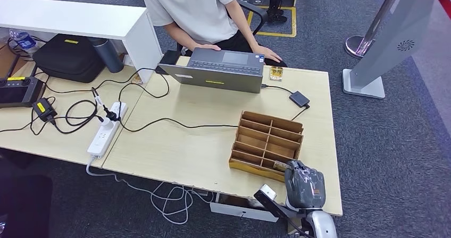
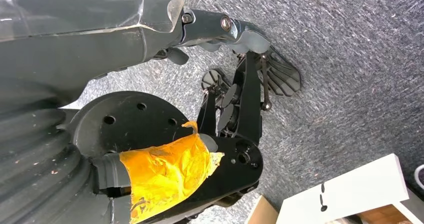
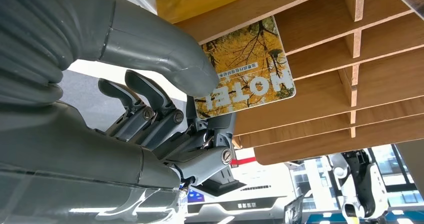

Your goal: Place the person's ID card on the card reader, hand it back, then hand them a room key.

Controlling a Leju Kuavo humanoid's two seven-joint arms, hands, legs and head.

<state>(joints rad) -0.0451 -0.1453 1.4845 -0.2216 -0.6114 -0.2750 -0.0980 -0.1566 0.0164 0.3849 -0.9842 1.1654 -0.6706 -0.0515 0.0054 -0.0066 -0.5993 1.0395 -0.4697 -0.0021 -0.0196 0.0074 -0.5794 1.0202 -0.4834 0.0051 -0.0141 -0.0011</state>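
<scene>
My right hand (image 1: 304, 187) is at the near right corner of the wooden slotted organizer (image 1: 266, 139). In the right wrist view the thumb of that hand (image 3: 165, 109) presses a yellow room key card (image 3: 250, 64) printed "HOTEL" against the fingers under it. The card sits partly in an organizer (image 3: 320, 44) slot. The black card reader (image 1: 299, 98) lies on its cable on the table's far right. A small yellowish card (image 1: 275, 73) lies beside the person's hand. My left hand (image 2: 150, 24) hangs over the carpet, fingers out straight, holding nothing.
A person (image 1: 197, 9) sits behind the grey laptop (image 1: 223, 68) with one hand on it. A white power strip (image 1: 106, 129) and black cables cross the table's left half. A black bag (image 1: 69, 57) sits far left. A white stand (image 1: 372, 62) rises at right.
</scene>
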